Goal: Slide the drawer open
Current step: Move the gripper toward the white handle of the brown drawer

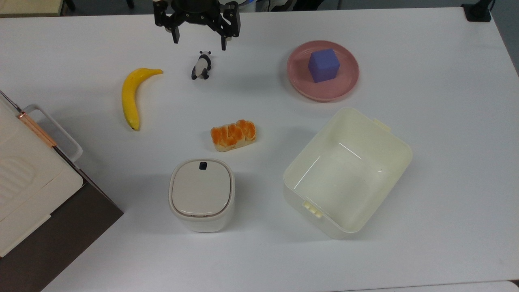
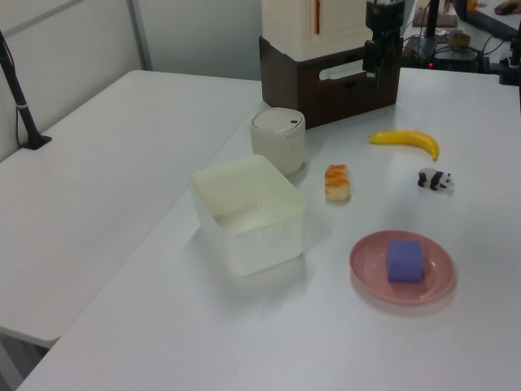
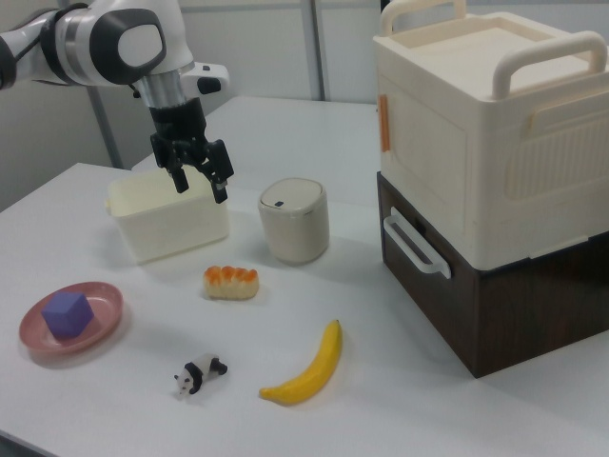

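Drawer [image 3: 447, 295] comes first: a dark brown wooden box with a white loop handle [image 3: 415, 246] across its front, standing at the table's [image 1: 425, 251] edge on the top view's left under a big cream plastic case [image 3: 495, 124]. It looks fully shut, the front flush with its carcass.

To do this step well, I judge the arm should cross the table low, bring one finger behind the loop and one in front, close lightly, then pull straight out along the drawer's run; a slanted pull would likely drag the whole stack.

The cream tub [image 1: 348, 172] is smooth, open and rectangular, near the table's front edge in the top view. The lidded bin [image 1: 202, 194] is rounded and matte. The pink plate [image 1: 296, 65] is glossy and carries a purple cube [image 1: 323, 65].

The gripper [image 1: 198, 39] hangs at the table's far edge in the top view, black fingers spread wide and holding nothing, well apart from the handle.

The banana [image 1: 130, 97] is smooth and curved, the bread [image 1: 233, 135] glazed and lumpy, the toy panda [image 1: 201, 65] small.
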Motion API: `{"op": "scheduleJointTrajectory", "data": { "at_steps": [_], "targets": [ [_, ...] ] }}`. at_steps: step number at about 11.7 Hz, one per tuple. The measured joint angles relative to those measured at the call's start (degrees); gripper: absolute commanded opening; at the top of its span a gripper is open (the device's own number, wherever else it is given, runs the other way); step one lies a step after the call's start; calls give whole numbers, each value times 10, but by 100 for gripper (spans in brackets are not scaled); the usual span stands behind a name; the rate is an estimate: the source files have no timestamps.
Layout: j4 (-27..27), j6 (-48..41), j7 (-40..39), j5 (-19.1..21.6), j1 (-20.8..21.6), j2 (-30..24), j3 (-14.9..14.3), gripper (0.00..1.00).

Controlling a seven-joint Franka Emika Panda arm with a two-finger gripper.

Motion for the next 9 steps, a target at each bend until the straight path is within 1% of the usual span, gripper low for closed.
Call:
{"op": "scheduleJointTrajectory", "data": {
  "at_steps": [9],
  "targets": [
    [0,0,-5,0,0,0,0,100]
  ]
}}
